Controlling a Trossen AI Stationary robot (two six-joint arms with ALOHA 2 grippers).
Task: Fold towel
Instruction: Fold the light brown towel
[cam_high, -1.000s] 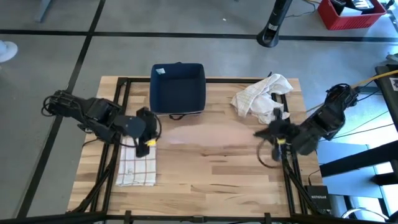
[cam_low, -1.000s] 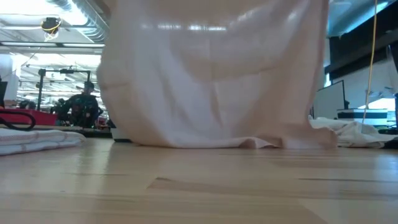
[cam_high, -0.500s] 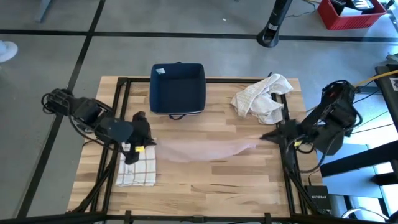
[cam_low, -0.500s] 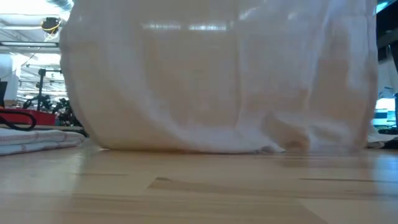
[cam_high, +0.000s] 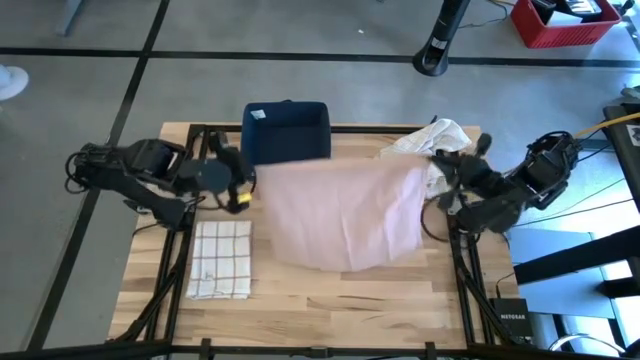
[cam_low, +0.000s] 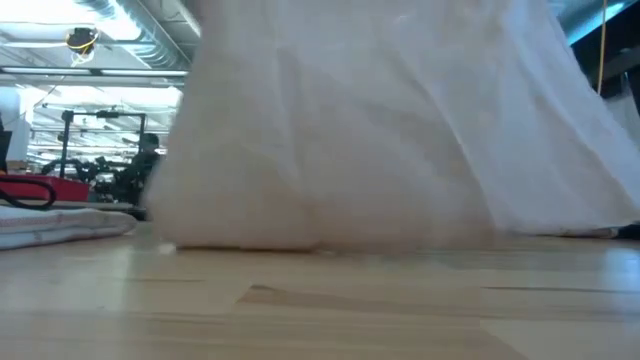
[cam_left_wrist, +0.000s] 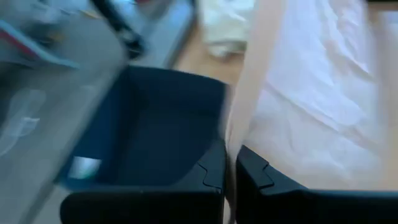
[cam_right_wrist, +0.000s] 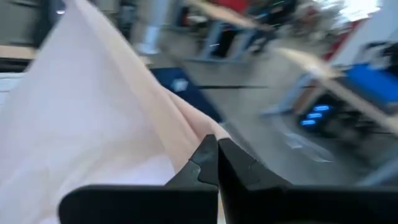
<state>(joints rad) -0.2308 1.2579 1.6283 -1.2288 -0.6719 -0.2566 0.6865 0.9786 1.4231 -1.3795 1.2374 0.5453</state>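
On the pale wooden table (cam_high: 330, 300), a pale pink cloth towel (cam_high: 345, 212) is held up and stretched at centre, its lower edge hanging to the wood. The left gripper (cam_high: 240, 188), at nine o'clock, is clamped on one top corner; the right gripper (cam_high: 440, 172), at three o'clock, pinches the other.

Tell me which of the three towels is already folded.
The checked towel by the left arm, lying flat and square. The pink towel hangs spread between both claws; the white towel lies crumpled.
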